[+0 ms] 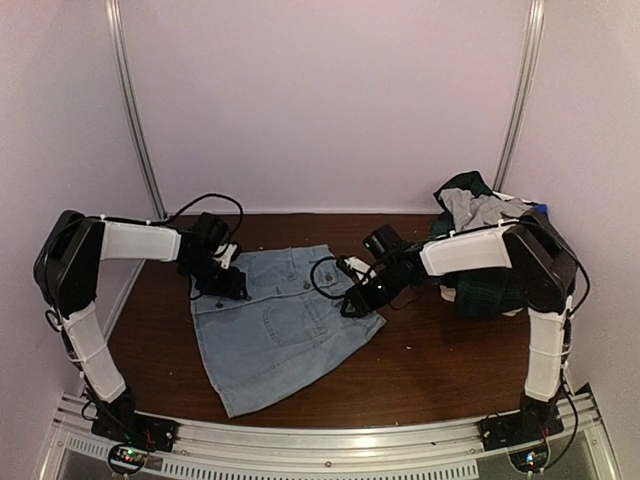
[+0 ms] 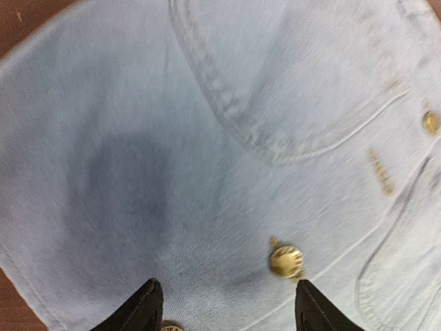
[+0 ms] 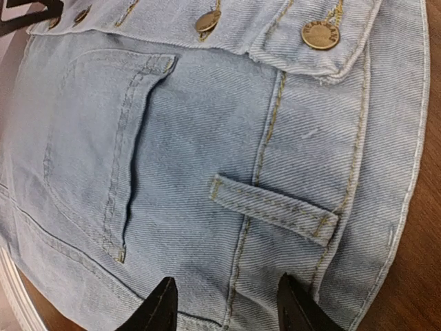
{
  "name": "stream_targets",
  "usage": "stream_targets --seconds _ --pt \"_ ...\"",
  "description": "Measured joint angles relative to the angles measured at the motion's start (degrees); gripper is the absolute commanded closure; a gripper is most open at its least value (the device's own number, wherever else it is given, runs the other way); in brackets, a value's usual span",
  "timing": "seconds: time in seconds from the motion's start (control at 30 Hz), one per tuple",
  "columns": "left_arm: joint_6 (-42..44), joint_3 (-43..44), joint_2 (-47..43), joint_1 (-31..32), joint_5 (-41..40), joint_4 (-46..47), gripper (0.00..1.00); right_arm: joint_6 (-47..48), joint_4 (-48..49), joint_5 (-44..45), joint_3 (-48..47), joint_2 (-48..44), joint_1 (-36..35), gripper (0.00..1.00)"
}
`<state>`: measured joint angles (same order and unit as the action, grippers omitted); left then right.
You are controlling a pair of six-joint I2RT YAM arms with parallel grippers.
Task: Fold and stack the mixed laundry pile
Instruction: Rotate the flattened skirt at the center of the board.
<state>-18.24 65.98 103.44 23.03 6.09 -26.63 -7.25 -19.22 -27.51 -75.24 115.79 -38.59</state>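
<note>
Hovering over a pale denim skirt (image 1: 275,325) lying flat in the middle of the table (image 1: 440,360): left gripper (image 1: 228,285) at its far left corner, right gripper (image 1: 352,303) at its right edge, both with fingers spread, pinching nothing. The mixed laundry pile (image 1: 480,215) sits heaped in the far right corner, and the right arm (image 1: 470,250) crosses in front of it.

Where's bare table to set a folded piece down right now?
Free: table front right, between denim skirt hem and right arm base; also the strip behind the waistband. Crowded: far right corner holds the mixed laundry pile; left gripper and right gripper flank the skirt's top.
</note>
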Motion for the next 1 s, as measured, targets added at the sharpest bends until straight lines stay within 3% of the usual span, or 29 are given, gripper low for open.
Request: stream_targets --seconds 0.2,0.37,0.5,0.6,0.73,1.0 --pt "-1.66 0.63 5.35 0.07 -1.99 2.62 0.4 -0.2 3.1 0.87 9.01 -6.05 -0.33 0.6" --pt "-1.44 16.68 17.09 0.11 -2.43 2.29 0.42 -2.99 7.45 -1.03 15.87 -9.88 -1.97 0.68" --pt "-0.24 32.15 27.06 -0.33 -2.01 0.66 0.34 -4.68 8.31 -2.19 16.44 -10.34 -2.86 0.61" --pt "0.66 34.86 28.3 -1.25 -1.75 -1.07 0.3 -5.44 6.51 -2.1 17.44 -13.27 -3.02 0.54" --pt "0.85 25.0 19.65 -2.32 -1.18 -1.81 0.27 -5.88 4.44 -0.87 20.74 -22.05 -3.02 0.51" --pt "-5.84 -5.95 -21.59 -2.45 0.85 0.28 0.27 0.74 5.33 4.76 27.71 -35.6 -6.21 0.43"
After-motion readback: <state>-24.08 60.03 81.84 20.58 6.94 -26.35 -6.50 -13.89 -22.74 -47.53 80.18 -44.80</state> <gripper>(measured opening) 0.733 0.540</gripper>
